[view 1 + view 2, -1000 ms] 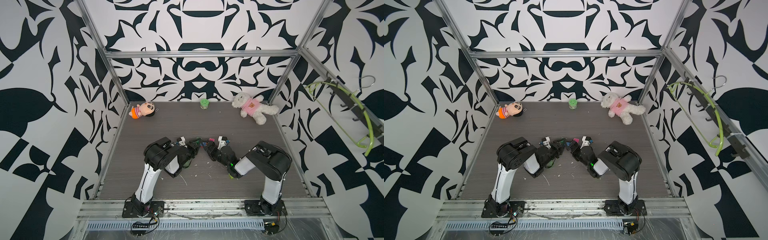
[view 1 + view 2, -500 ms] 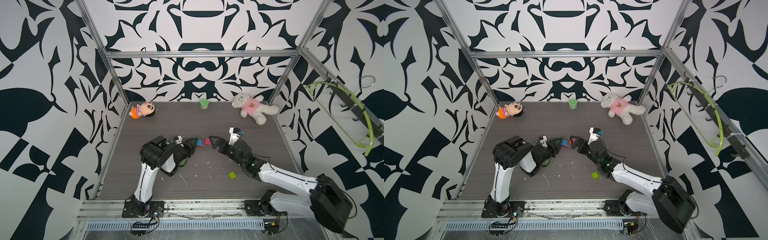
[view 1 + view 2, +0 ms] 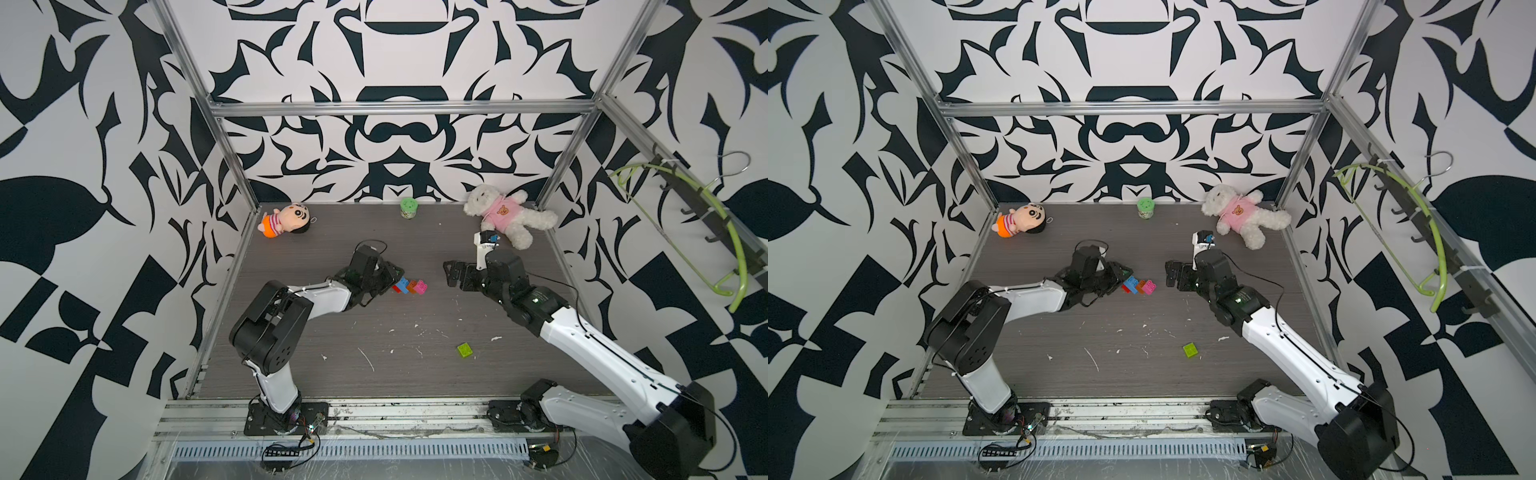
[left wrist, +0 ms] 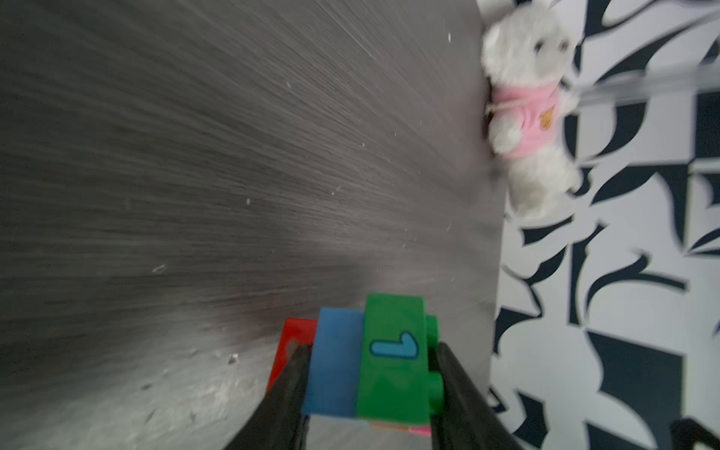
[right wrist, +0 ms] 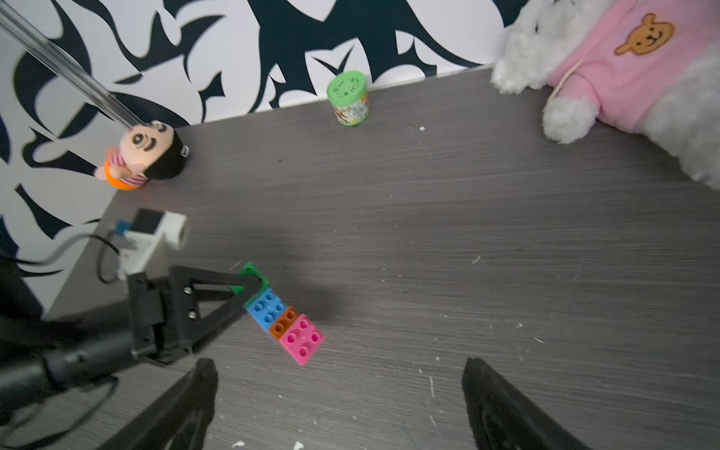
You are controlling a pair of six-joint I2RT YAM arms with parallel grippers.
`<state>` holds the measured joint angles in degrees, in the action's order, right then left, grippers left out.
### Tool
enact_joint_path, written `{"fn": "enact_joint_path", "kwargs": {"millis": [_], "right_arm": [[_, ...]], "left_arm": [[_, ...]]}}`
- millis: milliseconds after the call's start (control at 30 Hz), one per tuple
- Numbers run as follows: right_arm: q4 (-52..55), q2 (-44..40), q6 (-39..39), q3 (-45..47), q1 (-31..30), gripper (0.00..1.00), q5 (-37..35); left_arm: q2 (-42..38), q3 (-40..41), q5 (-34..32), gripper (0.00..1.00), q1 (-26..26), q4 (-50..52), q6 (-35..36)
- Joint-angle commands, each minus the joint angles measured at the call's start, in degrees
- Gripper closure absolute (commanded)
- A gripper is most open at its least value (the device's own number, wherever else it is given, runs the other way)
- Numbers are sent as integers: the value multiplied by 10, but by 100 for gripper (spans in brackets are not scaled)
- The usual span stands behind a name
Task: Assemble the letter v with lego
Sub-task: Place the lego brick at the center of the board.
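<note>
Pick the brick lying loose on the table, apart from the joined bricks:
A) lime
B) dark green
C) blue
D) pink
A: the lime brick lies alone on the table, while the pink brick, blue brick and dark green brick are locked into the joined piece that the left gripper clamps.

The dark table (image 3: 353,328) bears a lime brick (image 3: 465,349), doll (image 3: 286,219), white bear (image 3: 505,216) and green-lidded tub (image 3: 408,208).
</note>
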<state>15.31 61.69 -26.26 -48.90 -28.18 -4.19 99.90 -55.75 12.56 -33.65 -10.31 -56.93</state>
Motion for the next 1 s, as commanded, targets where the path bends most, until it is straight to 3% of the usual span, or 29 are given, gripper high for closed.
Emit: {"fn": "enact_joint_path", "kwargs": {"millis": [0,133,367,467,567,733,967], "right_arm": [[38,-3,39,-24,31,0,59],[64,10,47,-34,36,0,63],[62,17,33,-9,36,0,64],[68,30,28,-6,35,2,73],[69,40,27,1,34,4,88],[69,42,15,23,34,4,99],[127,35,-5,34,31,5,110]], "left_arm": [[-4,-69,64,77,26,265,176],[43,-183,141,78,57,417,285],[134,-394,93,79,56,706,458],[173,-458,26,83,48,799,512],[192,-488,-12,85,42,843,552],[229,-533,-154,82,3,882,620],[329,-642,-207,83,-20,910,688]]}}
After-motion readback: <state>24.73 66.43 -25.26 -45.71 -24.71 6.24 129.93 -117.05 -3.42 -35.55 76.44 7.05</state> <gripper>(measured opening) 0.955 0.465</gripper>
